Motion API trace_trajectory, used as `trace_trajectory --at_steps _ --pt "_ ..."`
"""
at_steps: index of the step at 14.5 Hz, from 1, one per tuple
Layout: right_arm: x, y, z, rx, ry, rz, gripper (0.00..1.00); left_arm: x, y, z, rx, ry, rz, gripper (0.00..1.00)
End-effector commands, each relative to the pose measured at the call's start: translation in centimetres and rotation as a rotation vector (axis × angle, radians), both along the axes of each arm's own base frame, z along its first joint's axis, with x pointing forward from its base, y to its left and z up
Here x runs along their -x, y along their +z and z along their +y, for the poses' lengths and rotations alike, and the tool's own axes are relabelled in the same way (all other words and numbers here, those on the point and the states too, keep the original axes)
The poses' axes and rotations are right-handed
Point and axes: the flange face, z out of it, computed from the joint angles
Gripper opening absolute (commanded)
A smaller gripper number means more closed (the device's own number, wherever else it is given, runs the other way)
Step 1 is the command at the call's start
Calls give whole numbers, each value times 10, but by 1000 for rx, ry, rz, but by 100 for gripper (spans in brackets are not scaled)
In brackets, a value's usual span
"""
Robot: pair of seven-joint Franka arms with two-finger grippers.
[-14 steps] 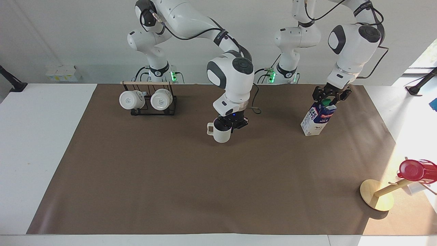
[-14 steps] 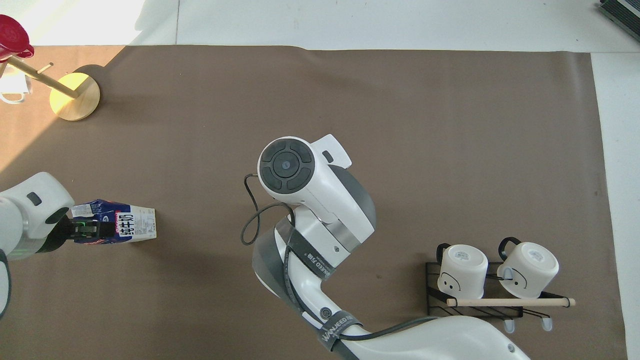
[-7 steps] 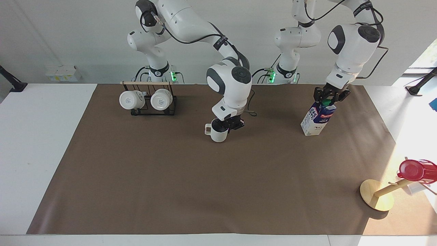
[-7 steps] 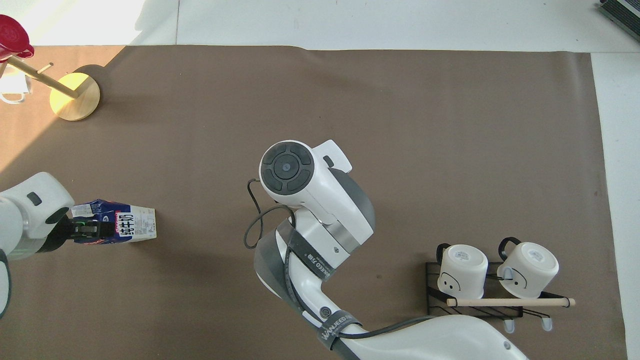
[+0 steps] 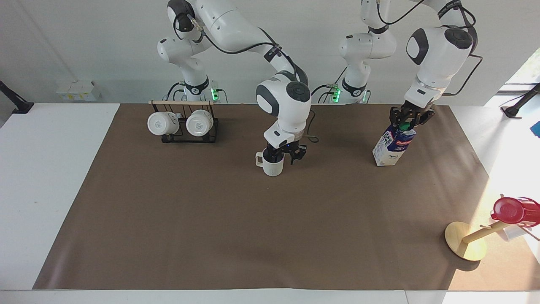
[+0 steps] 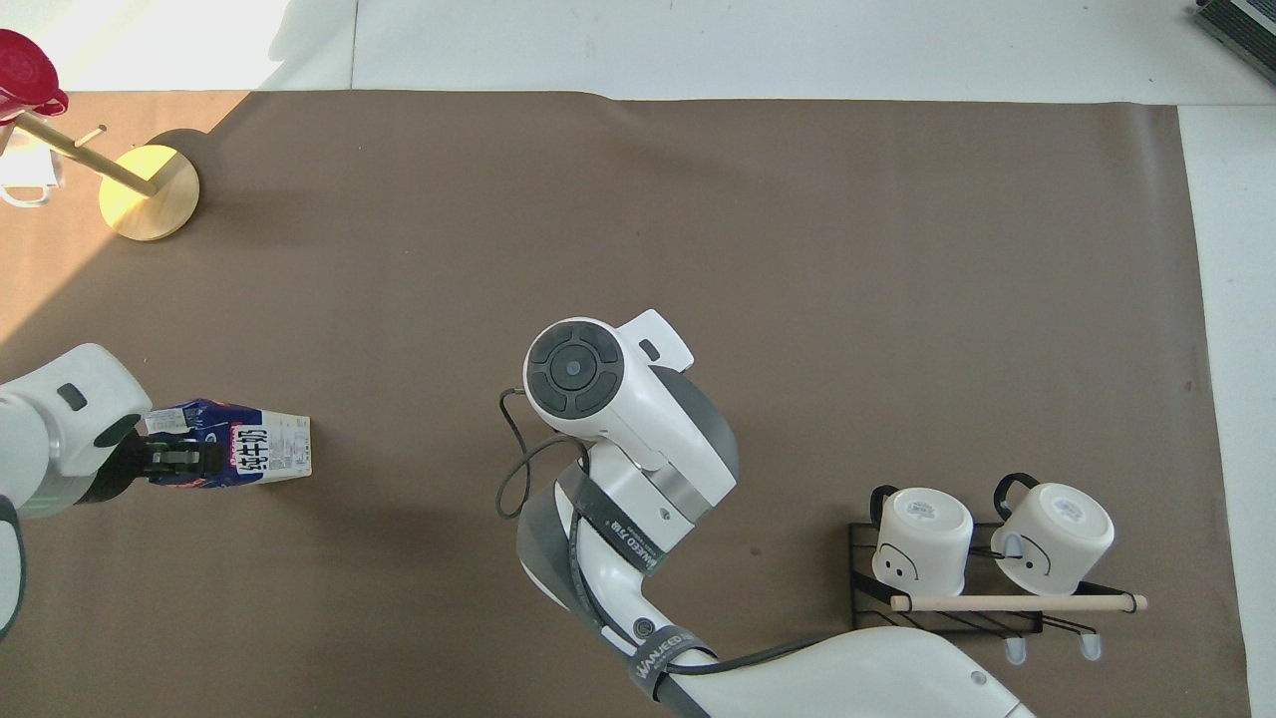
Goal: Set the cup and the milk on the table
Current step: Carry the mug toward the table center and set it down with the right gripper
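Observation:
The off-white ribbed cup (image 5: 273, 166) stands upright on the brown mat (image 5: 253, 232) of the white table (image 5: 50, 177), in the middle, handle toward the right arm's end. My right gripper (image 5: 283, 157) hangs just over its rim, open, one finger inside the cup and one outside. The overhead view hides the cup under the right arm. The blue and white milk (image 5: 391, 147) (image 6: 254, 451) leans slightly, toward the left arm's end. My left gripper (image 5: 407, 121) (image 6: 174, 461) is shut on its top at the green cap.
A black wire rack (image 5: 183, 126) (image 6: 982, 573) with two white mugs sits near the right arm's base. A wooden stand (image 5: 466, 241) (image 6: 150, 189) carrying a red cup (image 5: 512, 210) (image 6: 25, 60) is at the mat's corner farthest from the robots, at the left arm's end.
The right gripper lowered the cup onto the mat and spread its fingers off the rim. The left gripper closed on the carton's top, and the carton shifted slightly.

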Motion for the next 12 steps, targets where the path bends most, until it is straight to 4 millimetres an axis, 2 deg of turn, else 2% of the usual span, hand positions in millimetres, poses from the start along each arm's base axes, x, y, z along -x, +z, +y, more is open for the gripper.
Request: trace_trajectory --at_steps 1,3,4,6,8,12 --pt "-4 48 -21 -52 -19 -39 100 -15 25 -2 -8 -4 2 52" --pt "-22 88 -64 -66 -76 -69 100 -17 40 -9 -10 3 -1 52" --pt "-27 107 -84 -67 -97 -77 100 -16 46 -22 -9 12 -1 52" --pt "-33 142 -130 -54 -114 -71 100 -15 61 -56 -5 35 4 48" --pt "-37 167 -174 -46 -117 -71 100 -14 75 -92 -4 67 14 48" --pt "-42 209 -273 -52 -110 -70 100 0 84 -160 11 94 -7 47"
